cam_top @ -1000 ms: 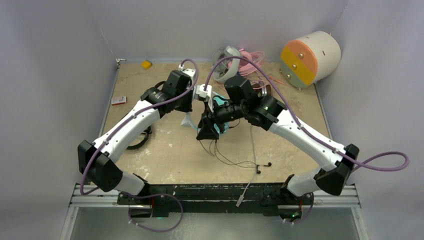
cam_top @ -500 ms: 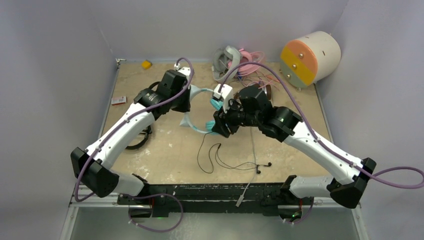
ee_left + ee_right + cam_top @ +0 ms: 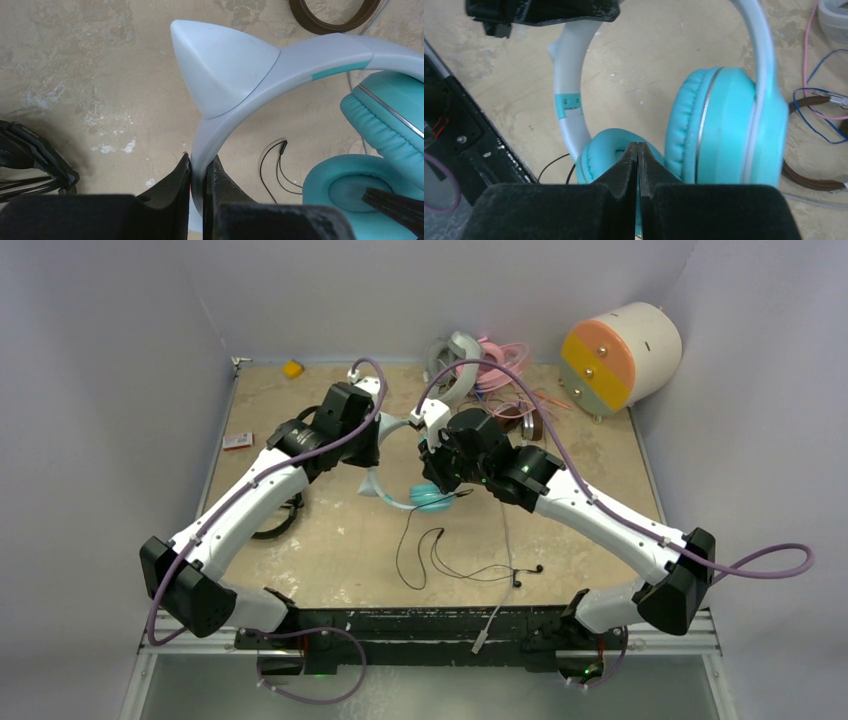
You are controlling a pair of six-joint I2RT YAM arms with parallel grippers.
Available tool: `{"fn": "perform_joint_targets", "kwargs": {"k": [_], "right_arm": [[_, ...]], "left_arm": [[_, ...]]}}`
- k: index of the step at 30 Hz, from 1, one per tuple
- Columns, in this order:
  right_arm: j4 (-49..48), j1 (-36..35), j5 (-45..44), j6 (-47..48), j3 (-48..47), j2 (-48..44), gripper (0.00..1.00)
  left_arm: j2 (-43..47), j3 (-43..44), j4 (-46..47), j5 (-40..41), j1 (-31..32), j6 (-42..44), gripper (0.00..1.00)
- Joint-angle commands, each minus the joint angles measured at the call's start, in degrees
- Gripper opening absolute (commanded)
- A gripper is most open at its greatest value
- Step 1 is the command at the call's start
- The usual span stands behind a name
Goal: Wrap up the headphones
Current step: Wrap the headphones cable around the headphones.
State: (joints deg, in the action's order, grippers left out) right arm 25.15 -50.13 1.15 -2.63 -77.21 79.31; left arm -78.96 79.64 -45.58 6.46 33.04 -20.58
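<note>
Now, headphones (image 3: 235,90) between left jaws.

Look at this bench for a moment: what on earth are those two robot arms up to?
The two arms are working on the teal-and-white headphones. The left gripper is clamped on the white headband just below its cat ear. The right gripper is shut right in front of the ear cups; whether it pinches anything cannot be told. A thin black cable lies loose on the table, not yet wrapped.
</note>
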Motion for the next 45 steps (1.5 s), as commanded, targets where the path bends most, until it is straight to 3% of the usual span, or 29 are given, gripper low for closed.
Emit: {"fn": "perform_joint_targets", "kwargs": {"k": [1,8,18,22,28,34,37,42,45], "right_arm": [[-2.1,0.1,-7.7,-0.4,0.3,0.6,0.00],[1.0,1.4,-18.3,2.2,0.9,0.1,0.01],[1.1,4.2,-12.1,4.0,0.2,-0.3,0.03],[-0.9,4.2,-2.5,3.9,3.0,-3.5,0.17],[-0.8,4.2,2.6,3.1,5.0,-8.2,0.29],[-2.4,4.2,3.5,0.7,9.4,-14.9,0.61],[-3.6,4.2,5.3,-0.3,12.3,-18.5,0.68],[-9.9,4.2,7.1,-2.8,19.4,-24.1,0.75],[-15.0,4.1,12.7,-5.3,25.0,-26.1,0.83]], "left_arm": [[2.4,-0.6,3.5,-0.6,0.2,-0.7,0.00],[3.4,-2.1,3.6,-1.1,0.3,1.9,0.00],[2.4,-3.3,2.5,-2.0,2.2,2.6,0.00],[-2.0,0.9,-1.8,2.8,2.1,-3.2,0.00],[-7.7,3.5,-2.8,0.4,2.0,-7.1,0.00],[-8.1,1.4,0.4,-7.3,-0.9,-10.0,0.00],[-7.3,-0.9,3.4,-11.9,-4.0,-12.7,0.00],[-5.2,-2.1,4.0,-12.5,-9.7,-16.5,0.00],[-3.2,-2.6,4.5,-11.2,-11.6,-18.3,0.00]]}}
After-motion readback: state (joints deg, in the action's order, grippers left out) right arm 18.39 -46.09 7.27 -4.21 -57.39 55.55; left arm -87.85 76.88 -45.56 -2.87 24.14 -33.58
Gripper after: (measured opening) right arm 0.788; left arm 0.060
